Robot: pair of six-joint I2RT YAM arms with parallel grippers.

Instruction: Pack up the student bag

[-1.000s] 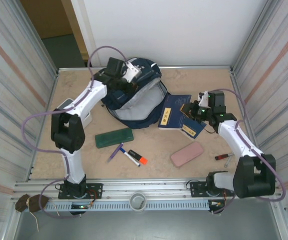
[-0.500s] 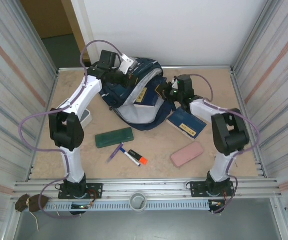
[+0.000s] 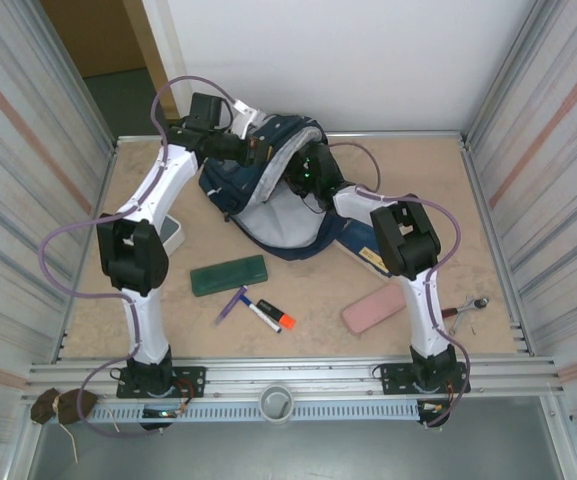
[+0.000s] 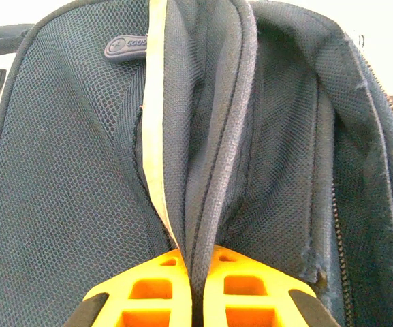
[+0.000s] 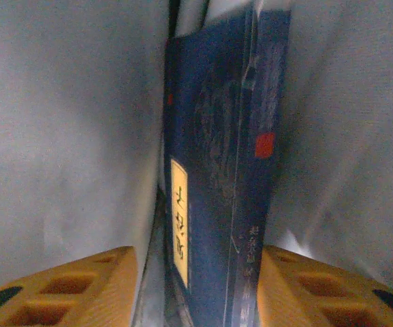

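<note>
Right arm (image 3: 360,203) outstretched into student bag (image 3: 234,186).

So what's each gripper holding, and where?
Left gripper pinches a fold of the bag at its opening. Right gripper stands open around a booklet, gripping nothing.

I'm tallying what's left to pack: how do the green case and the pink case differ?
The green case is dark and sharp-cornered; the pink case is pale and round-cornered. The green case lies left of centre, the pink case right, more tilted. Both lie on the table outside the student bag.
</note>
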